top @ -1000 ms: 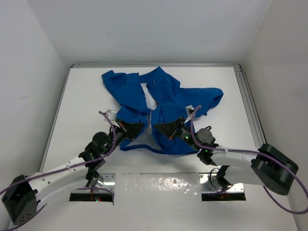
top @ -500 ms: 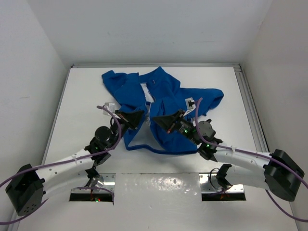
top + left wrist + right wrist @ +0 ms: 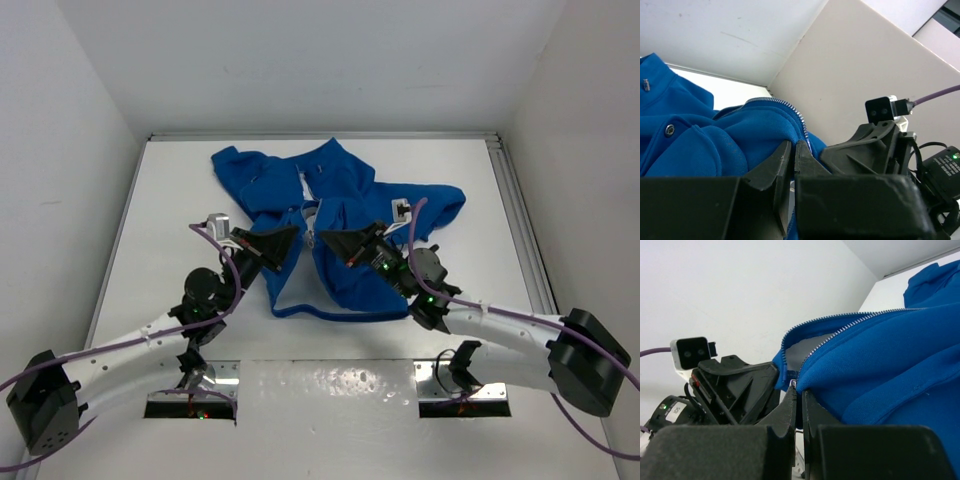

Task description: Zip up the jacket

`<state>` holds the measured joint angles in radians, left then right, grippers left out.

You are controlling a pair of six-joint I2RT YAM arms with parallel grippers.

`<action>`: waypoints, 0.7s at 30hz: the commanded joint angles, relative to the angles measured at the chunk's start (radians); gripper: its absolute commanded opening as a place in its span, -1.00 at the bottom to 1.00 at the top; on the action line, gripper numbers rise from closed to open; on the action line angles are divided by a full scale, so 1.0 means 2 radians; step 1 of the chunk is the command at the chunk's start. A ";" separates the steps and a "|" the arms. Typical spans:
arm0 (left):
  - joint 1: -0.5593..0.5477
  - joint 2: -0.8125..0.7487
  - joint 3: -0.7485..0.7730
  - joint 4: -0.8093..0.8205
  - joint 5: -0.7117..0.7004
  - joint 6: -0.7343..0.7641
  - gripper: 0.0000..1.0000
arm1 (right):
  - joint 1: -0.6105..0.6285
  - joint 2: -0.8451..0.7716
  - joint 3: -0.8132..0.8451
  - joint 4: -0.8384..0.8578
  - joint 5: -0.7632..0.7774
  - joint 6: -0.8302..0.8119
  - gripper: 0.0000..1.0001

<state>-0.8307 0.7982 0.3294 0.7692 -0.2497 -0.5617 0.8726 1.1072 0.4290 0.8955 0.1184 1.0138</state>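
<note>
The royal-blue jacket (image 3: 350, 195) lies crumpled in the middle of the white table (image 3: 180, 190), its light zipper open down the front. My left gripper (image 3: 296, 238) is shut on the left front edge of the jacket (image 3: 700, 145), next to the zipper teeth (image 3: 785, 104). My right gripper (image 3: 322, 240) is shut on the right front edge (image 3: 890, 370), beside a small metal zipper part (image 3: 793, 384). The two grippers face each other, a little apart, and hold the lower front edges raised. The zipper teeth (image 3: 840, 335) run apart above the right fingers.
White walls close in the table on three sides. A metal rail (image 3: 520, 210) runs along the right edge. A shiny plate (image 3: 330, 385) lies at the near edge between the arm bases. The right gripper's body (image 3: 870, 145) fills the left wrist view's right side.
Both grippers have moved mostly upward, carrying the jacket's front edges with them. The near hem has been drawn up and narrowed.
</note>
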 commanded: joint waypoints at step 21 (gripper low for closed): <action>-0.006 0.017 0.022 0.040 0.002 0.000 -1.00 | 0.000 -0.002 0.012 0.062 -0.002 -0.009 -1.00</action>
<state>-0.8314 0.8337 0.3294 0.7750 -0.2451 -0.5583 0.8726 1.1168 0.4290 0.9207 0.1268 1.0054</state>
